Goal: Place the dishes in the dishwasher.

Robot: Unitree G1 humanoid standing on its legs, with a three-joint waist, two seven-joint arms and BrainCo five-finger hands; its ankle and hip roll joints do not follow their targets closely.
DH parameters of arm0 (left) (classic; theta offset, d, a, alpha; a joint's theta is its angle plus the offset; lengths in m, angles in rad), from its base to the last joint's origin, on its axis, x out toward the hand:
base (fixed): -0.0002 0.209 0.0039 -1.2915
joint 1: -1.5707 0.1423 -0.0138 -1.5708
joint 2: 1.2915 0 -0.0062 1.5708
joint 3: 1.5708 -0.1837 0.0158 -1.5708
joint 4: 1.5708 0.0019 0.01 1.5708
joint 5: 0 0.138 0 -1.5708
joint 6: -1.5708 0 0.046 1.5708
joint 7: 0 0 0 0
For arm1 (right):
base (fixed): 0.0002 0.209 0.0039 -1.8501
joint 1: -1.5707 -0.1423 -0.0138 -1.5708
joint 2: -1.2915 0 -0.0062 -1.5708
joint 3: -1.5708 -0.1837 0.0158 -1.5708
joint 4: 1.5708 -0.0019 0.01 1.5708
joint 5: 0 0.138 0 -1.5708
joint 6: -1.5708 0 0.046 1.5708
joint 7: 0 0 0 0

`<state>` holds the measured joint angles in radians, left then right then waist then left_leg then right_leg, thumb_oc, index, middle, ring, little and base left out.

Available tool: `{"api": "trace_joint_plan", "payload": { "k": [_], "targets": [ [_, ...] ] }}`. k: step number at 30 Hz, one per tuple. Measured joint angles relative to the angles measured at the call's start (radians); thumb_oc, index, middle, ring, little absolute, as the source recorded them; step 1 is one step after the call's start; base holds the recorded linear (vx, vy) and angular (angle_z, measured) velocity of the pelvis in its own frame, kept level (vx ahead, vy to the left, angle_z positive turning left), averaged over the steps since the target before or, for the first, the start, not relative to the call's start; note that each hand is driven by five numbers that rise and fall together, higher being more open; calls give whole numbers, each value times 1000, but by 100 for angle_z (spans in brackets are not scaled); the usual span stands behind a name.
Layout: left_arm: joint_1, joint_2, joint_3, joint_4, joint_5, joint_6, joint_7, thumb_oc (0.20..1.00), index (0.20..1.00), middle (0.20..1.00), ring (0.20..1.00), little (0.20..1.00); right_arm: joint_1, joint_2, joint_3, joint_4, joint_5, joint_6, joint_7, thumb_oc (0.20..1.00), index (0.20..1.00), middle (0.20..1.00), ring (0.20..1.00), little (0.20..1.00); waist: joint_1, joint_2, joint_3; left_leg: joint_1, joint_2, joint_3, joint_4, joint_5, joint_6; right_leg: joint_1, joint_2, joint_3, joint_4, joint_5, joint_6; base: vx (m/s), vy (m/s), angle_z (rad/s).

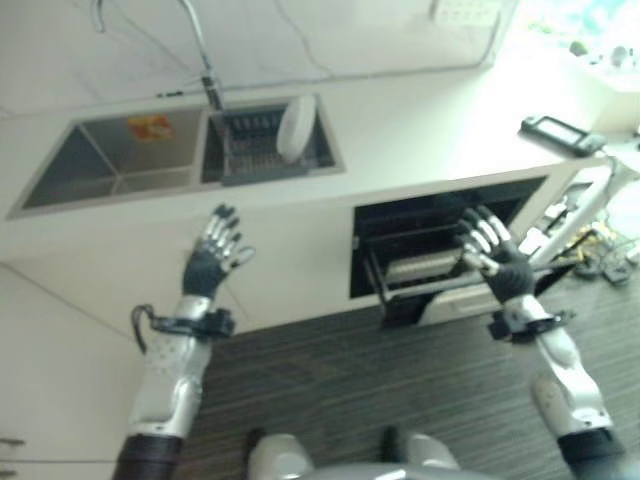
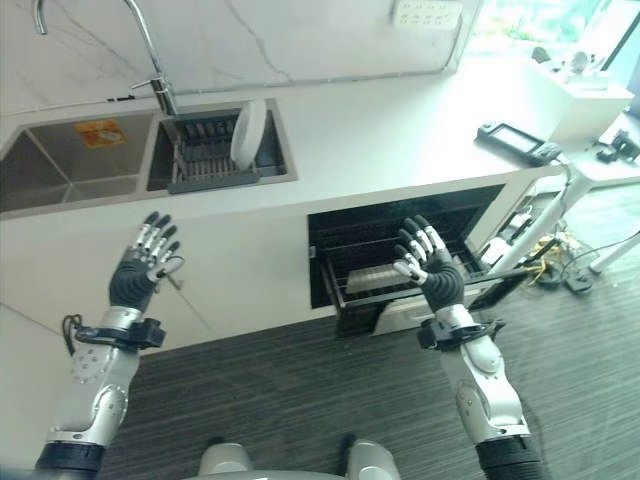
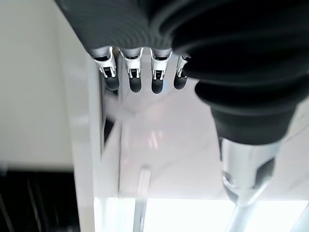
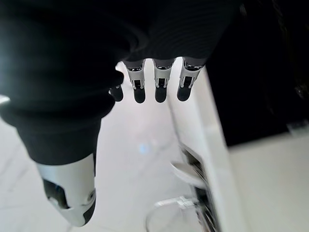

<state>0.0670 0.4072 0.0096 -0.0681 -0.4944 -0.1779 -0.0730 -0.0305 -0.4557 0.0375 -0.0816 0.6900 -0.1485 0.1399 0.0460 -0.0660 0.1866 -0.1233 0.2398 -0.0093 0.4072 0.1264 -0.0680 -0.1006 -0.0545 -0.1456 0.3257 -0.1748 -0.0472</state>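
Up front, both hands are raised with fingers straight and spread apart, holding nothing. The left hand (image 2: pixel 143 262) hangs in the air before the white cabinet front (image 2: pixel 240 270), below the sink, its dark tips pointing up toward the counter edge. In its own wrist view the fingers (image 3: pixel 134 79) stand in a straight row beside the ribbed cover, with the thumb apart, and nothing lies between them. The right hand (image 2: pixel 428 262) is held just in front of the open dishwasher (image 2: pixel 340 225), fingers fanned and touching nothing. Its wrist view shows the same: straight fingers (image 4: pixel 161 87) in a row, thumb set off to one side, palm bare.

Past the right hand, the dishwasher's dark opening sits under the counter, with a wire rack (image 2: pixel 375 275) pulled partly out and its door (image 2: pixel 400 318) let down toward the floor. Whether anything lies in the rack cannot be told.

Further up, the white counter (image 2: pixel 380 135) carries a double sink. The left basin (image 2: pixel 70 165) holds a small orange label on its wall. The right basin (image 2: pixel 215 150) holds a dark dish rack (image 2: pixel 200 165), and in it one white plate (image 2: pixel 247 132) stands on edge, leaning slightly, well apart from both hands. A curved tap (image 2: pixel 150 60) rises behind the divide between the basins. At the counter's far right end lies a flat dark device (image 2: pixel 517 140). Dark striped floor (image 2: pixel 300 400) runs beneath the arms.
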Motion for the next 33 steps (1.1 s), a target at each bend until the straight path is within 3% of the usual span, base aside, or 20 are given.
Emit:
{"api": "trace_joint_plan", "payload": {
  "k": [1, 2, 3, 4, 5, 6, 7, 10, 13, 16, 17, 19, 22, 25, 26, 27, 28, 29, 31, 33],
  "targets": [
    [10, 1, -6, 0, 0, 1, -5, 1000, 1000, 1000, 1000, 1000, -1, 3, -1, -15, 0, -17, -6, 1000, 1000, 1000, 1000, 1000, -4, 8, 1, -16, -100, -7, 77, -100, -1, 26, 9, 3, -39, 28, 13, 146, 1, -30],
    [9, 2, -3, 0, 0, 1, -6, 1000, 1000, 1000, 1000, 1000, -7, 18, 17, -18, -2, -19, -15, 1000, 1000, 1000, 1000, 1000, -6, 36, -3, -2, -199, 9, 18, -169, 20, 67, 33, -9, -107, 49, 37, 134, 39, -15],
    [-6, 9, 2, 0, 0, -2, -4, 1000, 1000, 1000, 1000, 1000, -9, 47, 49, -15, -3, -16, -31, 1000, 1000, 1000, 1000, 1000, -16, 57, -1, 41, -256, 44, -180, -177, 36, 120, 69, -27, -169, 77, 104, 91, 67, 2],
    [-23, 13, 2, 0, 0, -3, -4, 1000, 1000, 1000, 1000, 1000, -9, 61, 72, -15, -3, -14, -34, 1000, 1000, 1000, 1000, 1000, -16, 60, 2, 62, -267, 47, -282, -162, 23, 135, 81, -34, -177, 71, 140, 94, 82, 16],
    [-41, -1, -7, 2, 0, -5, -2, 1000, 1000, 1000, 1000, 1000, -9, 61, 88, -10, -5, -14, -37, 1000, 1000, 1000, 1000, 1000, -17, 91, 12, 70, -240, 17, -379, -115, 16, 133, 102, -33, -142, 42, 294, 98, 89, -16],
    [-70, -47, -2, -4, 0, -28, 7, 1000, 1000, 1000, 1000, 1000, -46, 4, 95, -32, -12, -12, -40, 1000, 1000, 1000, 1000, 1000, 3, 155, 20, 42, -90, -95, -423, -4, 10, -9, 52, -6, 142, -75, 32, 222, 252, 15],
    [-70, -64, -27, 47, 2, -25, 6, 1000, 1000, 1000, 1000, 1000, -32, -17, 76, -32, -15, -13, -45, 1000, 1000, 1000, 1000, 1000, -35, 169, 25, 17, -33, -91, -438, -14, -39, -4, -4, -4, 173, -140, 43, 215, 242, -40],
    [-39, -34, 9, 51, 1, -27, 4, 1000, 1000, 1000, 1000, 1000, -13, -3, 69, -20, -21, -2, -36, 1000, 1000, 1000, 1000, 1000, -18, 149, 33, 70, -62, -91, -478, -18, -43, 100, 19, 58, -12, -39, 23, 245, 308, -55],
    [-77, -20, 9, 69, 0, -45, 1, 1000, 1000, 1000, 1000, 1000, -10, 12, 66, -26, -22, 7, -22, 1000, 1000, 1000, 1000, 1000, -24, 121, 37, 89, -92, -84, -476, -16, -41, 209, 31, 58, -117, -23, 27, 213, 363, -13],
    [-88, -4, -2, 91, 0, -53, 0, 1000, 1000, 1000, 1000, 1000, -5, 12, 56, -28, -21, 9, -17, 1000, 1000, 1000, 1000, 1000, -38, 119, 37, 91, -95, -3, -437, -26, -14, 258, 8, 75, -130, -52, 89, 228, 367, -17],
    [-104, 4, -10, 92, 0, -53, -1, 1000, 1000, 1000, 1000, 1000, 4, 22, 40, -28, -20, 10, -17, 1000, 1000, 1000, 1000, 1000, -37, 100, 41, 94, -126, 16, -419, 1, -20, 270, -28, 75, -133, -60, 114, 242, 328, 0],
    [-123, 50, -7, 85, 0, -51, -2, 1000, 1000, 1000, 1000, 1000, 13, 52, 19, -49, -19, 15, -14, 1000, 1000, 1000, 1000, 1000, -31, 32, 47, 91, -209, 48, -370, -44, 35, 286, -119, 72, -148, -32, 158, 205, 297, -13],
    [-130, 97, 22, 74, 0, -45, -3, 1000, 1000, 1000, 1000, 1000, 33, 93, 21, -86, -19, 15, -3, 1000, 1000, 1000, 1000, 1000, -9, 20, 41, 113, -246, 93, -370, -73, 79, 285, -166, 42, -149, 32, 158, 76, 179, -28],
    [-134, 122, 77, 54, 0, -39, 14, 1000, 1000, 1000, 1000, 1000, 31, 100, 35, -87, -19, 15, 20, 1000, 1000, 1000, 1000, 1000, 39, 19, 40, 125, -236, 160, -390, -82, 99, 232, -193, -92, -127, 100, 182, -33, 70, -63],
    [-132, 121, 76, 51, 0, -39, 21, 1000, 1000, 1000, 1000, 1000, 30, 99, 34, -87, -19, 15, 20, 1000, 1000, 1000, 1000, 1000, 40, 19, 40, 125, -238, 166, -391, -81, 102, 215, -194, -101, -111, 104, 192, -111, -50, -21],
    [-132, 110, 71, 46, 3, -40, 28, 1000, 1000, 1000, 1000, 1000, 29, 99, 48, -83, -19, 10, 17, 1000, 1000, 1000, 1000, 1000, 27, 26, 41, 120, -225, 156, -395, -72, 107, 186, -134, -47, -54, 41, 229, -135, -122, -8],
    [-118, 104, 70, 32, 5, -42, 35, 1000, 1000, 1000, 1000, 1000, 26, 99, 92, -84, -20, 8, 19, 1000, 1000, 1000, 1000, 1000, 40, 11, 36, 119, -215, 172, -397, -65, 99, 169, -88, -61, -47, 14, 198, -126, -162, -42],
    [-94, 99, 70, 19, 5, -43, 41, 1000, 1000, 1000, 1000, 1000, 18, 100, 114, -82, -20, 7, 26, 1000, 1000, 1000, 1000, 1000, 72, -7, 25, 116, -217, 199, -395, -66, 95, 168, -89, -112, -104, 8, 154, -96, -146, -49],
    [-66, 59, 69, 1, 6, -45, 40, 1000, 1000, 1000, 1000, 1000, 15, 86, 99, -58, -20, -5, 23, 1000, 1000, 1000, 1000, 1000, 69, 8, 17, 84, -210, 160, -393, -49, 67, 220, -39, -109, -256, 52, 122, -92, -116, -4],
    [-53, 31, 70, -7, 14, -47, 40, 1000, 1000, 1000, 1000, 1000, 17, 73, 99, -44, -20, -11, 19, 1000, 1000, 1000, 1000, 1000, 75, 23, 15, 72, -185, 147, -387, -34, 49, 224, -5, -113, -276, 64, 102, -105, -67, 17]
  ]
}}
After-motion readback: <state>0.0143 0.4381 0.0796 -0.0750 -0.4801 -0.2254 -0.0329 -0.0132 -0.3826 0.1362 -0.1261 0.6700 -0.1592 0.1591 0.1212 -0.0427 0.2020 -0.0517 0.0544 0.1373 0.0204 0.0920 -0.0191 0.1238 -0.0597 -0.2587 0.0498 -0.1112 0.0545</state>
